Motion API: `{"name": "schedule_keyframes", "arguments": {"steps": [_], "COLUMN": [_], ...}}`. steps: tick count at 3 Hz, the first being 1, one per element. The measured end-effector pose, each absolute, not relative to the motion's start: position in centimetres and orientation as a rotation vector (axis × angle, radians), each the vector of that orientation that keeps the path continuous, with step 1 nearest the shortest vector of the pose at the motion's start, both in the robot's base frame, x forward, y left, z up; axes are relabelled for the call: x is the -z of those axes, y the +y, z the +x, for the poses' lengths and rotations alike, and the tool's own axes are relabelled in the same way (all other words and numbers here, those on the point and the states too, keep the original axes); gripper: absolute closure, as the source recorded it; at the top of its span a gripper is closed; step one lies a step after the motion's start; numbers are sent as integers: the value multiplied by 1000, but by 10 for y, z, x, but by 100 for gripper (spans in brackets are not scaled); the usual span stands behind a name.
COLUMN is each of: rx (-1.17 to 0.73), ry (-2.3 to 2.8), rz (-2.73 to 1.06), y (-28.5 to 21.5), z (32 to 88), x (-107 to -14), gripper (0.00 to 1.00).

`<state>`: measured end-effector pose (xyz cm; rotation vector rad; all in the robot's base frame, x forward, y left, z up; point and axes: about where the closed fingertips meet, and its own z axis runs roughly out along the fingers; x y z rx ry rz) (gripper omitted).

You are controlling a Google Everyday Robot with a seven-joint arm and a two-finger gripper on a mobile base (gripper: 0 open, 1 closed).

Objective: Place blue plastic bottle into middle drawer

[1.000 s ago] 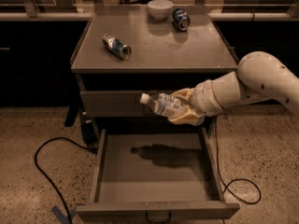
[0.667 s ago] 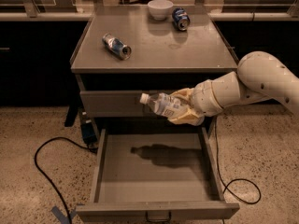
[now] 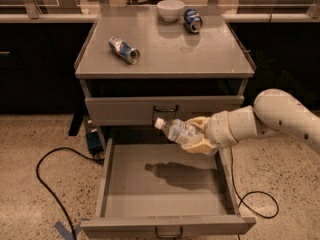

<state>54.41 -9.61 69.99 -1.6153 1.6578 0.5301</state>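
Note:
The blue plastic bottle [image 3: 175,130] is a small clear bottle with a white cap, held nearly level with its cap to the left. My gripper [image 3: 196,136] comes in from the right on a white arm and is shut on the bottle. It holds the bottle in the air above the back of the middle drawer [image 3: 115,179], which is pulled wide open. The bottle's shadow falls on the bare drawer floor. The drawer above [image 3: 120,110] is shut, just behind the bottle.
On the cabinet top [image 3: 165,54] lie a blue-and-silver can [image 3: 124,49] at the left, another can [image 3: 192,20] at the back right, and a white bowl [image 3: 170,9]. A black cable [image 3: 45,184] runs over the floor at the left, another [image 3: 255,204] at the right.
The gripper and bottle have lowered a little toward the open drawer. The bottle stays in the gripper.

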Motion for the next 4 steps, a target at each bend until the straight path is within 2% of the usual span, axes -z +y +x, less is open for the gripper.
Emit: {"name": "schedule_keyframes", "arguments": {"steps": [2, 4], "rx": [-534, -569], "ry": [1728, 1717], "rz": [-1626, -1675], "y": [-113, -111], "z": [505, 501], "x": [-613, -593], "gripper": [100, 100]}}
